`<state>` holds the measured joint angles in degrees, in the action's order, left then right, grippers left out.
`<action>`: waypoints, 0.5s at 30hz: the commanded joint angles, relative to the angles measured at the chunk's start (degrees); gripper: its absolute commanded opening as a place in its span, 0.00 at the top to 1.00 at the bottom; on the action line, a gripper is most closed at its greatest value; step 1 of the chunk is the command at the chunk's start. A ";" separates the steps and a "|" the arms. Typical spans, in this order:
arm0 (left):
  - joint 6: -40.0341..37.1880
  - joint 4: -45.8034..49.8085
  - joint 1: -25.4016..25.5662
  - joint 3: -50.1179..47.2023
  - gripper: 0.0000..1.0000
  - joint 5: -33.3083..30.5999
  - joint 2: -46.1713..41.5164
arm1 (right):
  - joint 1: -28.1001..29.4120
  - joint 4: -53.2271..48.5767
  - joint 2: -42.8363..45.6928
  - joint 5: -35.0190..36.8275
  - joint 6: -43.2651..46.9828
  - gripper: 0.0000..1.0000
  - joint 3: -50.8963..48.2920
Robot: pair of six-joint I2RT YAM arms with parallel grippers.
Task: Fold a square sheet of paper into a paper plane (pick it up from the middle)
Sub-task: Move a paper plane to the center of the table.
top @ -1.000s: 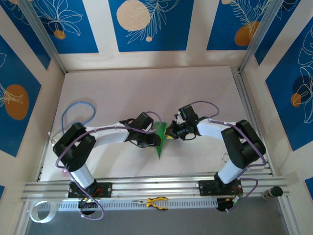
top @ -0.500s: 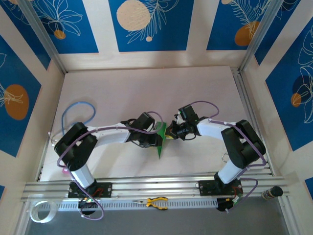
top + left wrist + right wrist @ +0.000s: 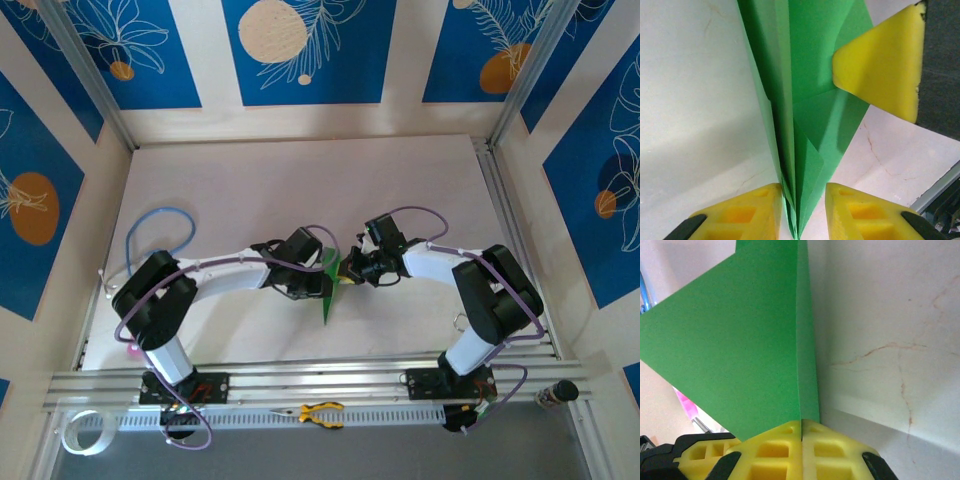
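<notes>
The bright green paper plane (image 3: 329,285) is a slim pointed dart with a centre crease, held on edge above the table's middle. My right gripper (image 3: 347,268) is shut on its fold from the right; in the right wrist view the pads (image 3: 801,424) are pressed together on the green paper (image 3: 740,340). My left gripper (image 3: 318,275) is on the plane's left side and stands open. Its yellow fingers (image 3: 802,192) straddle the narrow end of the plane (image 3: 810,90), with a gap on the right side. A yellow finger of the right gripper (image 3: 880,65) presses the paper's upper right.
Yellow-handled pliers (image 3: 320,412) lie on the rail strip in front of the bases. A pink object (image 3: 130,350) sits by the left arm's base, a tape roll (image 3: 80,430) at the bottom left, and a blue cable (image 3: 160,225) loops at the left.
My left gripper has edged slightly right toward the paper. The paper and my right gripper have stayed put.
</notes>
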<state>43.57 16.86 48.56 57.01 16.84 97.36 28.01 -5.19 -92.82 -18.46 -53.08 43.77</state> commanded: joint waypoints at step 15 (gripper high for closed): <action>-1.74 6.24 2.51 3.68 0.72 -6.31 0.54 | 0.12 -0.41 -0.59 -1.58 -0.61 0.99 0.66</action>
<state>42.96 20.95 50.48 59.53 11.81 97.38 28.03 -5.19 -92.86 -18.46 -53.08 43.77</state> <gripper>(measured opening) 0.283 0.056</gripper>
